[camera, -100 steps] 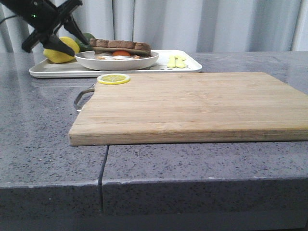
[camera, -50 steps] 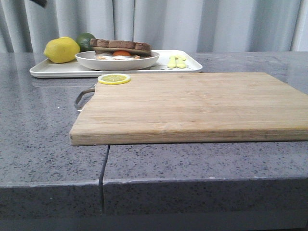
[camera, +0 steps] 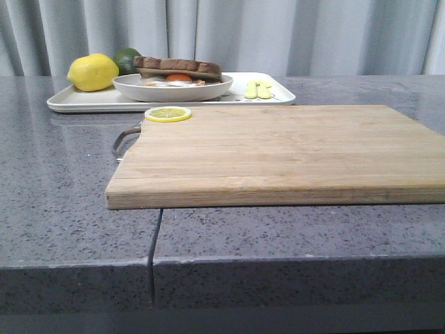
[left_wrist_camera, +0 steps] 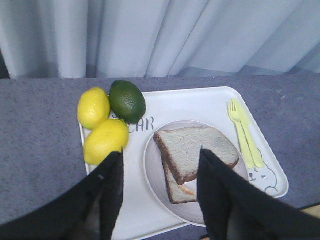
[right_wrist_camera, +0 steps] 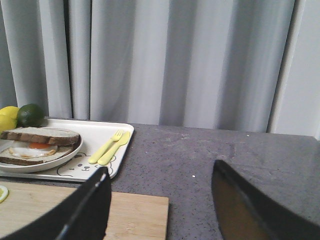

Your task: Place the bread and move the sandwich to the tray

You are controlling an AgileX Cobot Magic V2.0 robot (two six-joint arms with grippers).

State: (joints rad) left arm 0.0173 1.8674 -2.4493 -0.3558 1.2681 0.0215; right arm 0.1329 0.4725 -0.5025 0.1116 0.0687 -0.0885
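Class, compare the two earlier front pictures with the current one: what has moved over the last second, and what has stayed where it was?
The left arm's black pincer, seen a second ago over the yellow lemon on the tray, rose out of the front view; it now hangs open above the flat white rectangular tray, holding nothing. The egg sandwich in its round white plate, the lemon slice and the wooden cutting board stayed put.

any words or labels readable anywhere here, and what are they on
"EAR" - dark letters printed on the tray, beside the lime in the left wrist view; the start of the word is hidden by the lime and a lemon, so the whole word cannot be told.
No lettering shows on the bear drawing, the cutting board or the plate.
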